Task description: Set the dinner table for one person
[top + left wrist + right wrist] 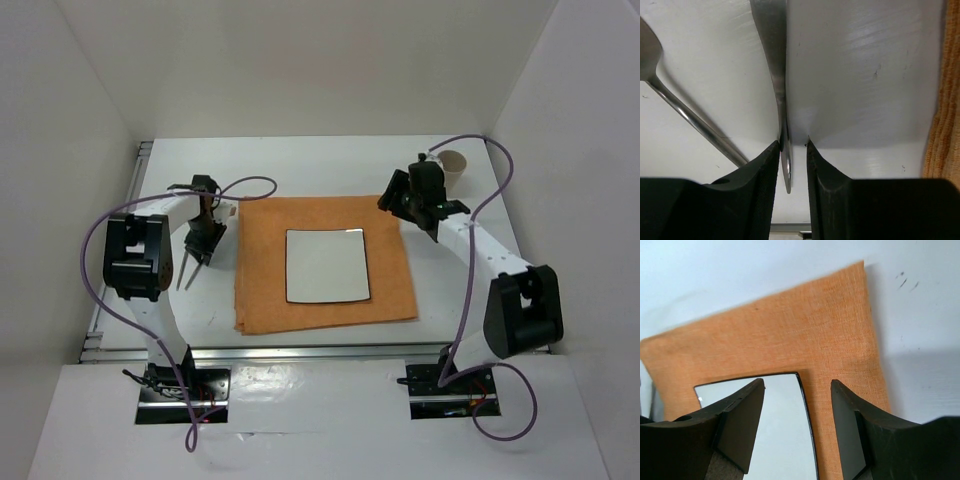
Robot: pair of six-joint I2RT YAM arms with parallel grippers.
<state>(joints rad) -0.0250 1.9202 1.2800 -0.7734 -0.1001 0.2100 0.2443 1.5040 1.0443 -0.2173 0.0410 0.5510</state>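
Top external view first: the white surface (pixel 300 165) fills the middle of the frame, with metal rails (pixel 140 190) along its left and near edges. Dead centre lies an orange cloth (pixel 262 285), and on it sits a square white plate (pixel 327 265), dark-rimmed, with cloth showing on all 4 sides. In the upper right a tan cup (pixel 455 166) stands on the bare white, just beside the right arm's wrist.

Left wrist view: the left pincer (pixel 792 146) is down at the surface, its 2 black fingers (pixel 755 190) straddling the handle of 1 metal utensil (pixel 771 55) that runs straight up the frame. The handle sits against the left finger and a sliver of white shows on the right side, so the pincer is partly open around it, not clamped. The other utensil (pixel 687 117) slants to the upper left, its handle running down to the left finger's edge. The cloth's edge shows at far right. From above, both pieces lie left of the cloth.

Right wrist view: the right pincer (pixel 797 385) hangs wide open with nothing between its fingers. It is above the cloth near 1 corner, and a corner of the plate shows through the gap.
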